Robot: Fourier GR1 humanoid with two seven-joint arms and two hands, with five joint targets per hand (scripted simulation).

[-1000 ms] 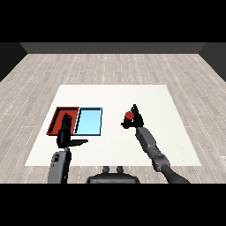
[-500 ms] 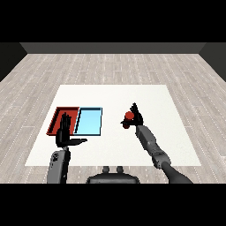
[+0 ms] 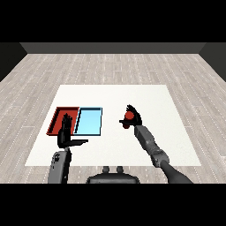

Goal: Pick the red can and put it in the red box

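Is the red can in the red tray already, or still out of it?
Out. The red can sits in the right hand, right of the blue tray; the red tray lies farther left.

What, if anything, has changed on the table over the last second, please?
Little has visibly changed. The right hand has just curled its fingers round the red can, to the right of the trays. The left hand still hovers open near the red tray, and the light blue tray lies beside it as before.
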